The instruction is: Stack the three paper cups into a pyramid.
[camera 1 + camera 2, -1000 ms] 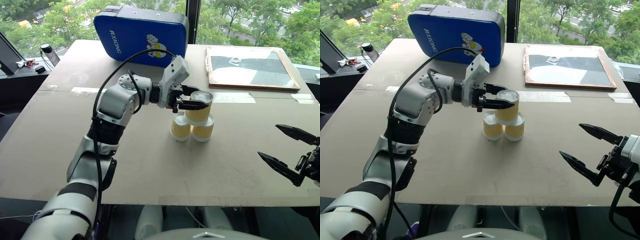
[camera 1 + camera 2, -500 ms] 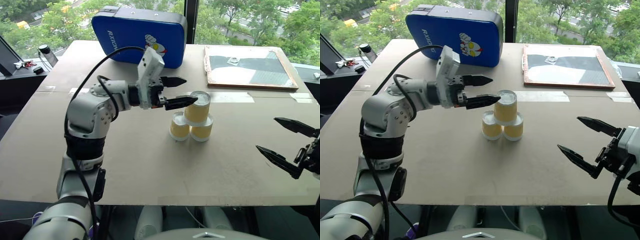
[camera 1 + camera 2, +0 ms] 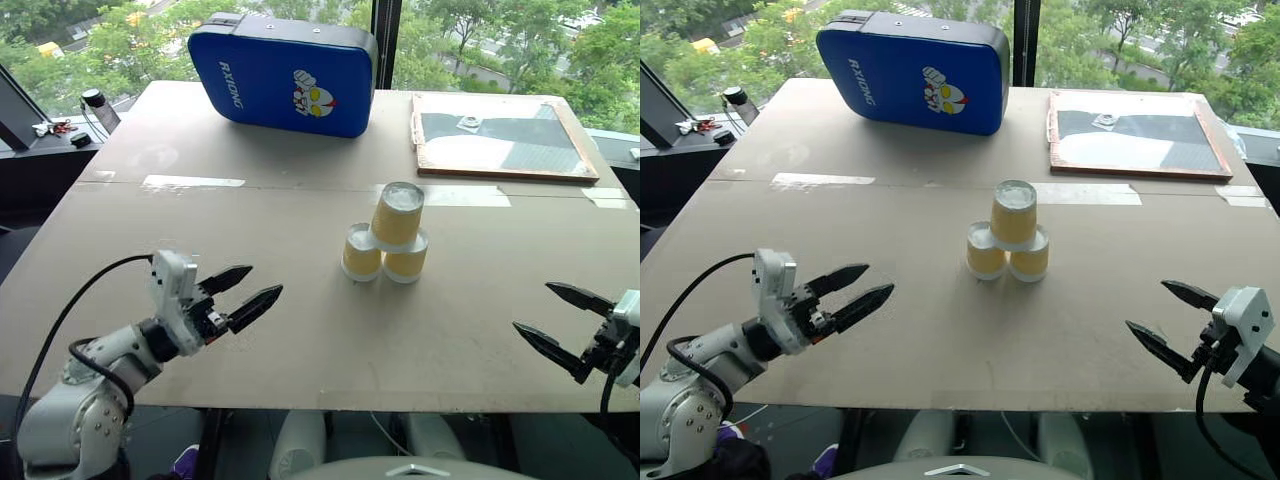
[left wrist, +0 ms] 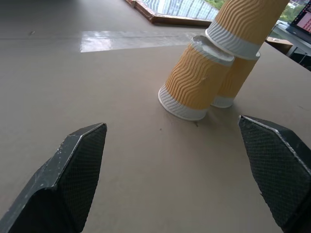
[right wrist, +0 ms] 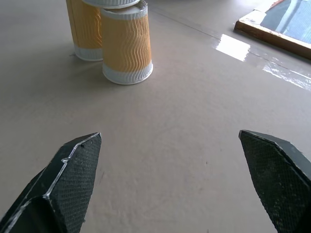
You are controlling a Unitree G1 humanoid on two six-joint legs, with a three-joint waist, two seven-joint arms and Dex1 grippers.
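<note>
Three yellow-tan paper cups stand upside down as a pyramid in the middle of the table: two bottom cups (image 3: 362, 252) (image 3: 405, 261) side by side, and a top cup (image 3: 397, 214) resting tilted on both. My left gripper (image 3: 248, 297) is open and empty near the table's front left, well clear of the cups. Low at the front right edge, my right gripper (image 3: 560, 320) is open and empty too. The left wrist view shows the nearest bottom cup (image 4: 196, 80) ahead of the wide-spread fingertips (image 4: 80, 165); the right wrist view shows the other bottom cup (image 5: 125, 43).
A blue pad (image 3: 285, 72) with a cartoon print stands at the table's far edge. A wooden-framed board (image 3: 500, 135) lies at the far right. Strips of clear tape (image 3: 192, 182) cross the table's seam. Small items sit on a dark ledge (image 3: 50, 130) at far left.
My left gripper let go of the top cup, opened, and drew back, down and left to the front of the table. The right gripper sank a little. The cups stayed stacked.
</note>
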